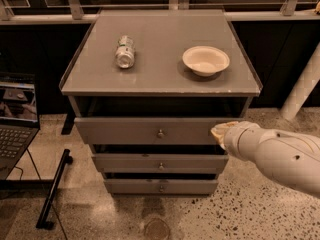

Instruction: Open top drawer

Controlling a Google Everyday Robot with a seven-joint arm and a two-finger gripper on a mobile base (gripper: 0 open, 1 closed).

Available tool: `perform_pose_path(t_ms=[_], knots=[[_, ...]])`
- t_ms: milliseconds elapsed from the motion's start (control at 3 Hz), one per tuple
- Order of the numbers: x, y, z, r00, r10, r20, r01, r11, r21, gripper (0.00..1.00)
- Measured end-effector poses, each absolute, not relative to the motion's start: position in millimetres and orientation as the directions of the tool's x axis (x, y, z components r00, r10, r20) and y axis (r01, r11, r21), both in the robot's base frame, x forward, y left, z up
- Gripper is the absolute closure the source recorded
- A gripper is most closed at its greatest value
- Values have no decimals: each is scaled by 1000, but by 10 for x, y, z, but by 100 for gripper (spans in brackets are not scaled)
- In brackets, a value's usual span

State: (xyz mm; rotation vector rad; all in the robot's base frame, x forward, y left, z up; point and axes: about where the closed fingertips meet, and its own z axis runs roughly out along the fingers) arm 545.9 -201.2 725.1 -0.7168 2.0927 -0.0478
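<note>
Speckled floor, grey cabinet: the robot's arm reaches in from the right toward the top drawer [115,130].
Below the worktop [160,81], which carries a can [125,51] and a bowl [205,60], the top drawer's flat front faces the camera, its knob [160,133] at centre. The gripper [220,132] sits at the panel's right end, well right of the knob; whether it is open or closed cannot be told. A good pull likely means shifting left, closing squarely on the knob, then drawing straight out and level.
</note>
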Motion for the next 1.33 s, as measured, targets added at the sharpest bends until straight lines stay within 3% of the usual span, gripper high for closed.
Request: perform_pose_path(t_ms=[1333], knots=[[6268,-2058,7116,-382,-533,-755,-458,819,-347,100]])
